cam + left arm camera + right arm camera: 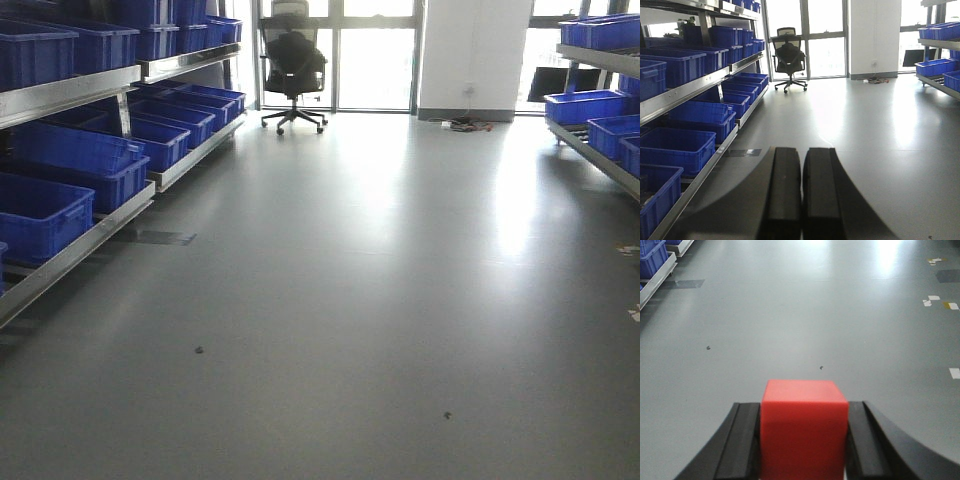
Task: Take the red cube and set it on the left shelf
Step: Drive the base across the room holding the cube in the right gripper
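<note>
1. My right gripper [804, 450] is clenched on the red plastic cube [805, 425] at the low centre of the right wrist frame. 2 black pads [747, 440] bear on its opposite sides. The cube sits square above the grey floor [790, 315].
2. My left gripper [801, 195] is closed on nothing, at the lower centre of the left wrist frame.
3. The grey metal left shelf [80, 88], loaded with blue plastic bins [40, 215], occupies the left edge of the front frame.
4. Step in hand, as I judge it: carry. I should hold the clamp firm, bring the cube level toward the shelf, clear the rail edge before lowering, and release only once the cube rests. I cannot confirm any bare shelf space from these frames.
</note>
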### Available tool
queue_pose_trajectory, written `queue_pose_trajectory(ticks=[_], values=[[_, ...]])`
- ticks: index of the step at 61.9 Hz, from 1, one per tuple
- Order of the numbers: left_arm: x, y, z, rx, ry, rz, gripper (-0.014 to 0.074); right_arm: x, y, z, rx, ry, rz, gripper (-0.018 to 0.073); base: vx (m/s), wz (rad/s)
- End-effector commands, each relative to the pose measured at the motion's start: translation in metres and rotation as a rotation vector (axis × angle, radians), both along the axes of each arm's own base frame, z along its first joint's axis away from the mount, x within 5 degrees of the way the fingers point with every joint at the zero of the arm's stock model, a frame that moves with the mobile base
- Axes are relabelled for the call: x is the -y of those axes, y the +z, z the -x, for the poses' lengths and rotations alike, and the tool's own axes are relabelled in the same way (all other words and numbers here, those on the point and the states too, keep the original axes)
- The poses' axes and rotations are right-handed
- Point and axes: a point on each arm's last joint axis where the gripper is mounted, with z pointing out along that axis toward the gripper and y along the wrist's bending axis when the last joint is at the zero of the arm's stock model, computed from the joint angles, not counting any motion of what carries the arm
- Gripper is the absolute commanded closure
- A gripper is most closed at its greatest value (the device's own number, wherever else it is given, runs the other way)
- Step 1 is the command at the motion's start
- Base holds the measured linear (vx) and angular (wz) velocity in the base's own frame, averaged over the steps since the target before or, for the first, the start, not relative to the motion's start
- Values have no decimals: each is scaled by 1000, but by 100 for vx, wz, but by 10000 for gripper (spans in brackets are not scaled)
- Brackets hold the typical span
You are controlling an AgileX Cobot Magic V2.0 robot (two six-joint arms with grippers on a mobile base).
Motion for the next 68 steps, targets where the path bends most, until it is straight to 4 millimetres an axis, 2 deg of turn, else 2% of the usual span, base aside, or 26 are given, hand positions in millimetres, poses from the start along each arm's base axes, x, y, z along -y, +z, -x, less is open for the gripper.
queue_pose_trajectory(ticks=[1,47,68], values=[[0,0,-1,52,2,17,491,0,15,-2,99,-1,10,508,48,-4],[0,0,-1,52,2,17,491,0,15,-2,99,-1,10,508,57,-2],[0,0,-1,52,2,17,491,0,15,-2,99,-1,10,508,64,14]])
